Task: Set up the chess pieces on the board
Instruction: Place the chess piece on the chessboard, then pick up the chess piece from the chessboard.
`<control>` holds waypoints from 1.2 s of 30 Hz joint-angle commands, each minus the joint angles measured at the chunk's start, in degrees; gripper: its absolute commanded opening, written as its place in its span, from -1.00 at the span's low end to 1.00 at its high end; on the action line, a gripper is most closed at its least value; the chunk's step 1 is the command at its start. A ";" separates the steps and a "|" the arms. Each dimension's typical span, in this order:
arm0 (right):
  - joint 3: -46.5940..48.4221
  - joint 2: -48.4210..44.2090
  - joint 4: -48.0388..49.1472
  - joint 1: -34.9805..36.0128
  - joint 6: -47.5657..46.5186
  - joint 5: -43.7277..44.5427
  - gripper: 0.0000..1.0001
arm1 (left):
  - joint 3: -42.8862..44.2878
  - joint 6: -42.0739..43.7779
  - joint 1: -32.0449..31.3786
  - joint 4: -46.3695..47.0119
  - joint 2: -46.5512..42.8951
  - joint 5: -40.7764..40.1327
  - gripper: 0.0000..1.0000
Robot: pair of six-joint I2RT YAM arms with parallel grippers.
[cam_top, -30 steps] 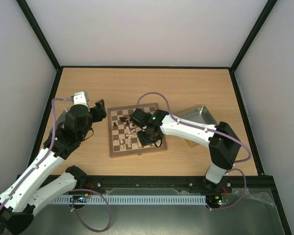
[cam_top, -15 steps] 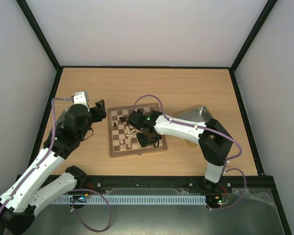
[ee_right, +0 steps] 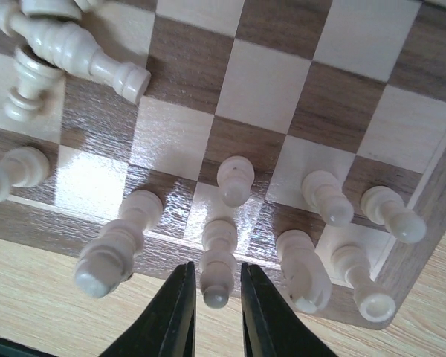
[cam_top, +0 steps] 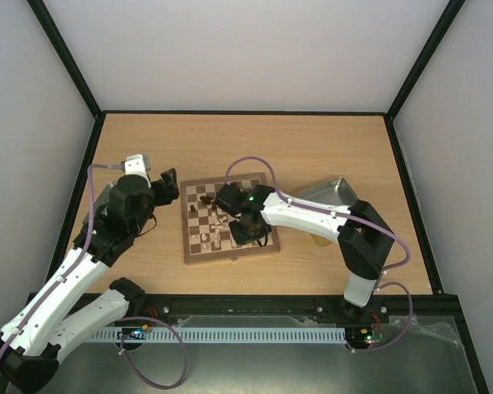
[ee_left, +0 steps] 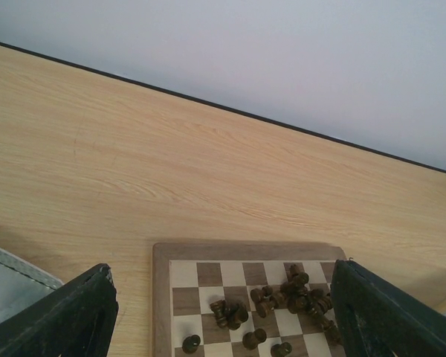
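Note:
The chessboard [cam_top: 199,215] lies mid-table. Dark brown pieces [ee_left: 297,294] lie tumbled in a heap on its far squares, and they also show in the top view [cam_top: 207,197]. Cream pieces [ee_right: 323,197] stand in two rows by the near right corner, and more lie toppled [ee_right: 67,48]. My right gripper [ee_right: 214,297] straddles the head of one standing cream piece [ee_right: 218,271] on the edge row, jaws narrowly apart with a thin gap each side. In the top view it [cam_top: 246,236] is over the near right squares. My left gripper [ee_left: 227,316] is wide open and empty, left of the board [cam_top: 166,184].
A grey metal tray [cam_top: 333,193] sits right of the board, partly under the right arm. Another grey tray [ee_left: 7,286] lies under the left arm. Black-edged walls close the table in on three sides.
The right arm's elbow has swung left and folded closer to the board. Its gripper has shifted only slightly over the near right squares. The left arm has not moved.

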 commanded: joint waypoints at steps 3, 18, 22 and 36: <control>3.84 -5.78 -1.86 0.52 1.75 3.83 -0.56 | -0.66 0.37 0.45 0.54 0.05 -0.03 0.60; 10.31 5.97 11.28 0.02 -3.41 2.52 -0.31 | -1.14 -0.75 1.02 0.64 -1.43 -3.63 0.60; 9.66 8.11 12.85 -0.18 -5.69 0.23 -0.34 | -1.20 -0.76 0.98 0.68 -0.93 -3.37 0.60; 6.74 9.85 12.05 -1.26 -19.76 -1.51 -0.56 | -1.18 -0.74 1.23 0.80 -0.02 -2.15 0.61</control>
